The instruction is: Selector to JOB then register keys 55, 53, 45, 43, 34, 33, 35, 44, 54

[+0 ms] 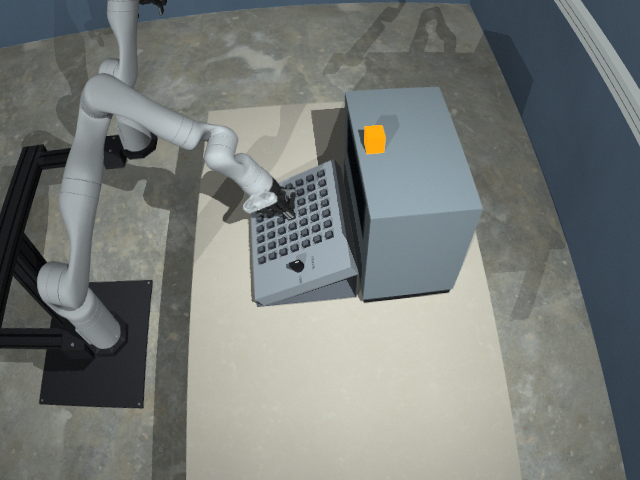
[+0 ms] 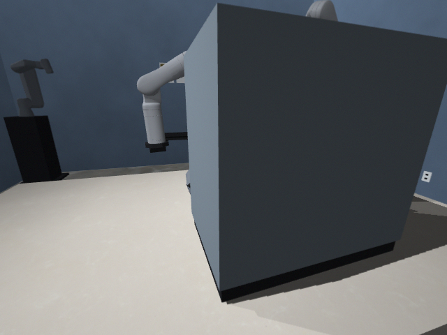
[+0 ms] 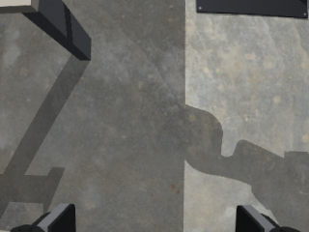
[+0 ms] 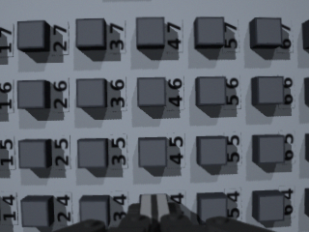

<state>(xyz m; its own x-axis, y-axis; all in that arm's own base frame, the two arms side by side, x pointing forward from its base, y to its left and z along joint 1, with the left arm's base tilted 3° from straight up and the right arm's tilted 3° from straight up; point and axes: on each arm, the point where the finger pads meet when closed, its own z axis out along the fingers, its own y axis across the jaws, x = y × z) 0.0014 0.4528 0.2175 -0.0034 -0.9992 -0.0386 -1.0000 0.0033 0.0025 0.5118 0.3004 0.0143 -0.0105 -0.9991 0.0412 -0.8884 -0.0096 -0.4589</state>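
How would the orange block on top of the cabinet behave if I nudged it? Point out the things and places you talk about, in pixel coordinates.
The orange block (image 1: 374, 139) looks stiff, with flat faces and crisp edges. It would probably slide rather than roll, given its square, boxy shape. Tipping seems unlikely unless pushed high, as it sits flat on the cabinet (image 1: 413, 175).

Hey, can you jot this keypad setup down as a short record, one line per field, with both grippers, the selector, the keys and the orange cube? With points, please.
right gripper: shut, nothing held; fingers over the 44 key's spot
left gripper (image 3: 155, 224): open, away from the panel
key panel (image 1: 305, 279): sloped, in front of a big gray box (image 1: 413, 170) (image 2: 310, 144)
selector (image 1: 296, 265): on the panel beside the key grid; setting too small to read
keys: dark, none lit in the right wrist view
orange cube (image 1: 374, 139): on top of the box
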